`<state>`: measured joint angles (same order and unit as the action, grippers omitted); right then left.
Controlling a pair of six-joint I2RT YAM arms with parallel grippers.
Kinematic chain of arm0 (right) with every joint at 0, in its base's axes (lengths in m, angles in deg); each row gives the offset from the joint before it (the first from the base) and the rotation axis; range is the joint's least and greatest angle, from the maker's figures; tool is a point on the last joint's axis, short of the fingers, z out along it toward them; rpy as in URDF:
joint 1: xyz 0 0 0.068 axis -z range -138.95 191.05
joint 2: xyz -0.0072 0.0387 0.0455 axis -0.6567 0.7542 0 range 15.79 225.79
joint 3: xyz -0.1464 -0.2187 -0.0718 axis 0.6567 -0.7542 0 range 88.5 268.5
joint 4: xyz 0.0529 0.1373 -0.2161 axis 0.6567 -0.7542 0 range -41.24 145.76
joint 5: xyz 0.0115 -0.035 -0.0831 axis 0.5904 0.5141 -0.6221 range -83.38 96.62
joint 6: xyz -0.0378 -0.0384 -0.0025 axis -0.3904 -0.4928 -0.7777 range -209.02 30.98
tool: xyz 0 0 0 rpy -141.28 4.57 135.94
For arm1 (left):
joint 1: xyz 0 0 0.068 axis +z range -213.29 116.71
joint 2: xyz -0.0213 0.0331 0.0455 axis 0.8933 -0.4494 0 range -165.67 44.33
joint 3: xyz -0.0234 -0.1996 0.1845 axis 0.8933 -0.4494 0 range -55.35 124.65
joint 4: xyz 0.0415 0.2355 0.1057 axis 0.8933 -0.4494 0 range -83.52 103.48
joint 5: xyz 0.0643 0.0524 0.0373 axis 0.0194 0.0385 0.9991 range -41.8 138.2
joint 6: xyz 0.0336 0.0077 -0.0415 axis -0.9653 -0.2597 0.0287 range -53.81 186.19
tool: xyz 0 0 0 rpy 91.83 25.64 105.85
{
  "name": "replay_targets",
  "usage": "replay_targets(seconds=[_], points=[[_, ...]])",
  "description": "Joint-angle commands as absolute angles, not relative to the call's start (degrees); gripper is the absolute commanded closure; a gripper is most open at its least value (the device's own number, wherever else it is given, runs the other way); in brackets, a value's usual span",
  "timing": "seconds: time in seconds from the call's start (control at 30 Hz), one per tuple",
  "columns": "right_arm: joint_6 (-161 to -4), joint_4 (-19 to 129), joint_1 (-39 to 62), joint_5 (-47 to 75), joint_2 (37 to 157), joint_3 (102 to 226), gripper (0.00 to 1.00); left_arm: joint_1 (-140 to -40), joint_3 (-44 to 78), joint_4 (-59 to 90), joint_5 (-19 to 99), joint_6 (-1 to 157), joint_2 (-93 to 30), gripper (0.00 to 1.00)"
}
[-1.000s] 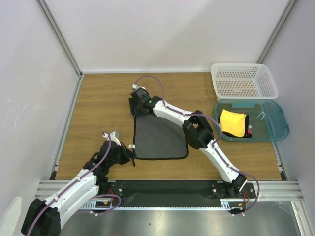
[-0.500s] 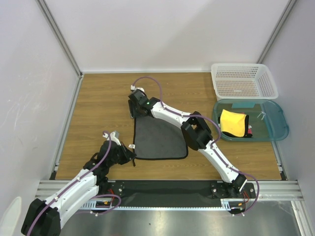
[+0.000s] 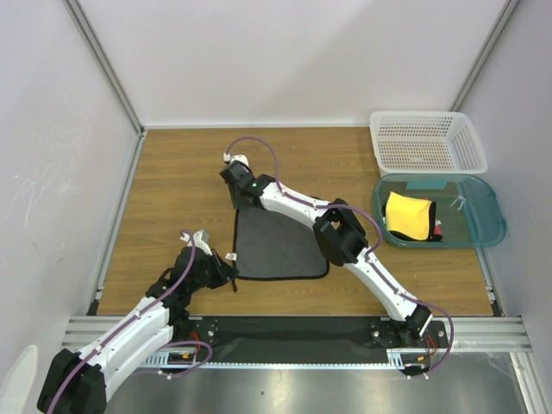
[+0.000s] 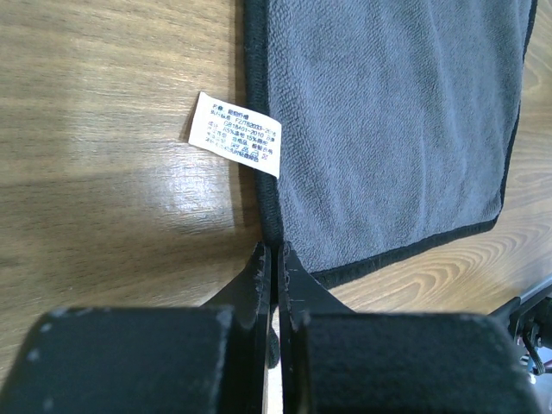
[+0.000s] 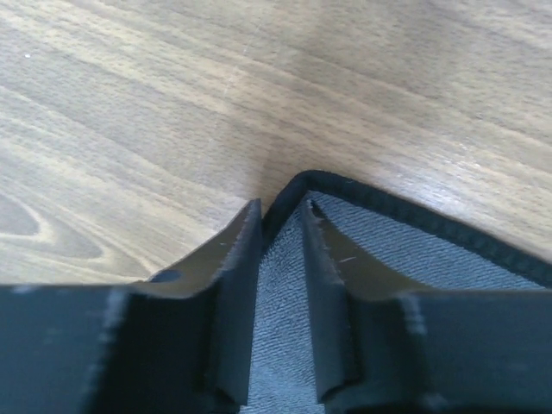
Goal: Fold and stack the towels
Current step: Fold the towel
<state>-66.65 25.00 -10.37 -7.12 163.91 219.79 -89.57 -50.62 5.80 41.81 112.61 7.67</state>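
A dark grey towel [image 3: 280, 243] with black edging lies flat on the wooden table. My left gripper [image 3: 233, 279] is shut on its near-left corner, the black hem pinched between the fingers [image 4: 276, 252]; the grey pile [image 4: 388, 121] and a white care label [image 4: 235, 134] stretch ahead. My right gripper [image 3: 239, 203] is down at the towel's far-left corner. Its jaws [image 5: 280, 209] straddle that corner with a narrow gap, and the cloth [image 5: 414, 250] lies flat between and beside them. A yellow towel [image 3: 410, 216] is bunched inside the teal tub.
The teal translucent tub [image 3: 483, 207] stands at the right edge, with a white lattice basket [image 3: 427, 142] behind it. Metal frame posts and white walls close in the table on three sides. Bare wood lies left of and beyond the grey towel.
My right gripper has turned a little and its jaws have narrowed around the towel's far-left corner. The left gripper and the towel have stayed put.
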Motion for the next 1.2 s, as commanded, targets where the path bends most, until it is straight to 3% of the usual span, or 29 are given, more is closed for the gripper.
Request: replay_targets(seconds=[0.0, 0.27, 0.6, 1.17], points=[[-67.4, 23.5, -10.5, -8.1, 165.9, 221.6, 0.73, -89.6, -51.0, 4.5, 42.1, 110.7, 7.2, 0.99], [-66.8, 26.7, -10.1, -3.6, 162.0, 218.9, 0.99, -89.6, -47.9, -0.7, 46.4, 108.7, 8.1, 0.99], [-64.2, 34.4, -8.0, 7.7, 156.4, 214.2, 0.96, -91.1, -40.2, -7.1, 49.9, 109.2, 15.5, 1.00], [-59.9, 44.8, -4.5, 14.9, 152.2, 208.1, 0.98, -102.8, -27.0, -16.5, 60.2, 104.2, 3.2, 1.00]])
